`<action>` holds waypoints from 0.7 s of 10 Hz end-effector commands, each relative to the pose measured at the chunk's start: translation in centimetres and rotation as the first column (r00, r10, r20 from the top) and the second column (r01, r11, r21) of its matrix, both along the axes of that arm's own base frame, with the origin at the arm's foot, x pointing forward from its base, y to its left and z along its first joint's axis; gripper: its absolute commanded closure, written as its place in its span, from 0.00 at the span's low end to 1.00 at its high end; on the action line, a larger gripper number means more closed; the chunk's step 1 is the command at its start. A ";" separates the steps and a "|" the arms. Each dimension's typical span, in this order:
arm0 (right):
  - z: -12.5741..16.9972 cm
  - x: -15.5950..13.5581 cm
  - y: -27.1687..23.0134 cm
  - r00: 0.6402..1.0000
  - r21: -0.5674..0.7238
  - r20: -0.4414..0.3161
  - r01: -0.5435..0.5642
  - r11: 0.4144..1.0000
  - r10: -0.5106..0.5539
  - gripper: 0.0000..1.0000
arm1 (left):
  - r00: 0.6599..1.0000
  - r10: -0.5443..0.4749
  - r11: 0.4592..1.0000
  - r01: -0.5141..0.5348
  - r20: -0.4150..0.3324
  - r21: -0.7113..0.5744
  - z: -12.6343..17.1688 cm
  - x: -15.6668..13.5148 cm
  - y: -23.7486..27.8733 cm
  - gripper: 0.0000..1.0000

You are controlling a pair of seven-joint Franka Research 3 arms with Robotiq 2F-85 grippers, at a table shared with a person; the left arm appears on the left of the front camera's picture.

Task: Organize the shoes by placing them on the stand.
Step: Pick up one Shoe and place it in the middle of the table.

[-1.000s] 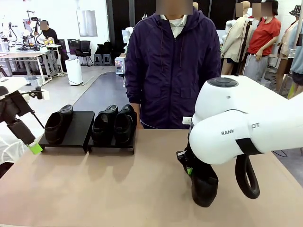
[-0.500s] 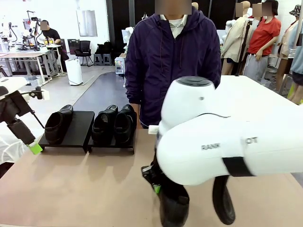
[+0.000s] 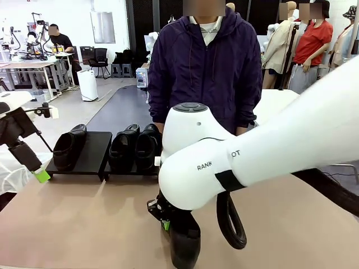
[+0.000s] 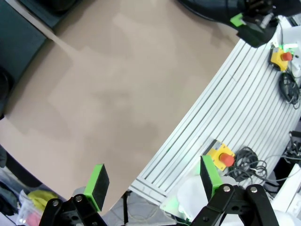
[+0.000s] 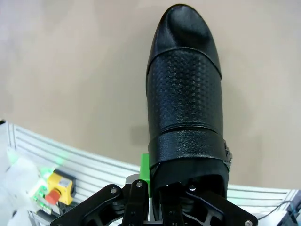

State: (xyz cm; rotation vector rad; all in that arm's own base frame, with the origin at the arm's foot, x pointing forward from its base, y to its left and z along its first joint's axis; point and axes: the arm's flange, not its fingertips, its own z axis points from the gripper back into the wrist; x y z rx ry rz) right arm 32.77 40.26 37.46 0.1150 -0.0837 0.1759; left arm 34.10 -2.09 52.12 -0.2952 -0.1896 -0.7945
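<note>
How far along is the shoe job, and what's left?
Done: three glossy black leather loafers sit on the low black two-panel stand, a pair on its right panel and one on the left.
In hand: the right gripper is shut on the fourth loafer, toe down above the tan table.
Left: set it in the free spot on the left panel. The left gripper is open, holding nothing.

We see a grey polished floor, white worktables at far left, a black office chair and a white boxy unit under bright light.
</note>
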 end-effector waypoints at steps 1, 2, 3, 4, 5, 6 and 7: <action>-0.6 2.1 2.3 0.996 -0.038 0.049 0.080 0.996 -0.078 1.00 | 1.000 -0.017 1.000 0.017 -0.001 0.002 0.1 -0.1 0.4 0.00; -1.2 2.9 2.6 0.992 -0.055 0.088 0.092 0.994 -0.087 1.00 | 1.000 -0.017 1.000 0.017 -0.001 0.002 0.1 -0.1 0.4 0.00; -1.6 3.6 3.0 0.991 -0.048 0.109 0.079 0.996 -0.073 1.00 | 1.000 -0.017 1.000 0.017 -0.001 0.002 0.1 -0.1 0.4 0.00; -1.9 4.1 3.2 0.992 -0.037 0.113 0.057 0.998 -0.053 1.00 | 1.000 -0.017 1.000 0.017 -0.001 0.002 0.1 -0.1 0.4 0.00; -2.0 4.3 3.3 0.991 -0.023 0.123 0.049 0.999 -0.046 1.00 | 1.000 -0.017 1.000 0.017 -0.001 0.002 0.1 -0.1 0.4 0.00; -2.1 4.2 3.4 0.994 0.003 0.102 0.035 0.999 -0.035 0.53 | 1.000 -0.017 1.000 0.017 -0.001 0.002 0.1 -0.1 0.4 0.00; -2.1 4.1 3.4 0.995 0.016 0.097 0.028 0.999 -0.029 0.00 | 1.000 -0.017 1.000 0.017 -0.001 0.002 0.1 -0.1 0.4 0.00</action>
